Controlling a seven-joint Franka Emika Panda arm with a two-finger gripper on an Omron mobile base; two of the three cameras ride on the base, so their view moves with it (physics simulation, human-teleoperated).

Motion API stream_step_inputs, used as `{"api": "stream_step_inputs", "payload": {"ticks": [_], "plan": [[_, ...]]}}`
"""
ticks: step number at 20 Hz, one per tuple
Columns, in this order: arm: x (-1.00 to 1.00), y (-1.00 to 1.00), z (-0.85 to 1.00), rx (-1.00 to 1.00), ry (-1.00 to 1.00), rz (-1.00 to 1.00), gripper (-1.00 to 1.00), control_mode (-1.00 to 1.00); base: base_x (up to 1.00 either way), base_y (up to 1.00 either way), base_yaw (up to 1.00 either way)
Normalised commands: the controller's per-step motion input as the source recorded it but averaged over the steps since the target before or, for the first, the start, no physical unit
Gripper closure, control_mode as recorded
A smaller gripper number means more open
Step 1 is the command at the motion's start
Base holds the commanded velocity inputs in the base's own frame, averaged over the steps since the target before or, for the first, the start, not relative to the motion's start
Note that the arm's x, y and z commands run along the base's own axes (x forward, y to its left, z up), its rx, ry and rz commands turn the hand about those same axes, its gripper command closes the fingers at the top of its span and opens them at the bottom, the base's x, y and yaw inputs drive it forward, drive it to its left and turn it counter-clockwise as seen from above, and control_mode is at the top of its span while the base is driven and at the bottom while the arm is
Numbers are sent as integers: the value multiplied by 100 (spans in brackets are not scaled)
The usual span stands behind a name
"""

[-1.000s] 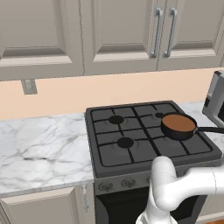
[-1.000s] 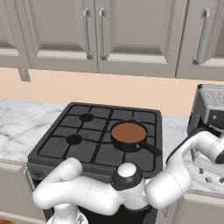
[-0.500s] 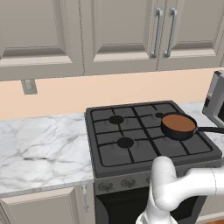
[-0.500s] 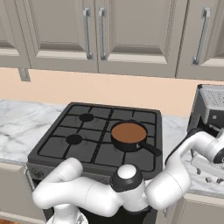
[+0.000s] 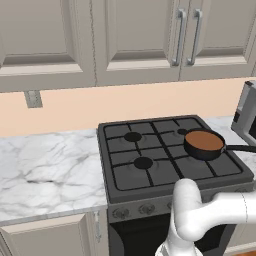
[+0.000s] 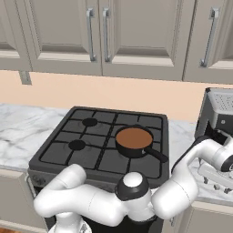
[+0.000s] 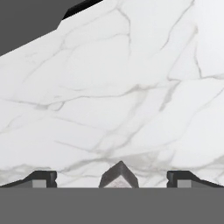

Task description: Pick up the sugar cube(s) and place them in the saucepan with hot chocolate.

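Note:
In the hand view a small sugar cube (image 7: 118,176) lies on the white marble counter, shaded grey, midway between my two dark fingertips (image 7: 42,178). My gripper (image 7: 111,180) is open around the cube, with a gap on each side of it. In the right base view the gripper (image 6: 215,176) hangs low over the counter right of the stove. The saucepan with hot chocolate (image 6: 134,139) sits on the stove's right front burner, round and black with brown liquid inside, its thin handle pointing right. The saucepan (image 5: 203,143) also appears in the left base view.
The black gas stove (image 5: 150,167) stands between marble counter stretches (image 5: 45,172). A grey appliance (image 6: 219,114) stands at the back right, close behind my hand. Wall cabinets (image 6: 104,36) hang above. The appliance's dark edge (image 7: 81,6) crosses the top left corner of the hand view.
The hand has sunk a little toward the counter right of the stove. The jaws stay wide and the saucepan has not moved.

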Motion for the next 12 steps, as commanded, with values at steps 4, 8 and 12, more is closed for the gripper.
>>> {"api": "stream_step_inputs", "payload": {"ticks": [4,8,12], "plan": [[0,-2,-14,1,0,0,-100,-100,0,0,0],[0,-2,-21,1,0,0,-100,-100,0,0,0],[0,0,-17,2,0,0,-100,-100,0,0,0]]}}
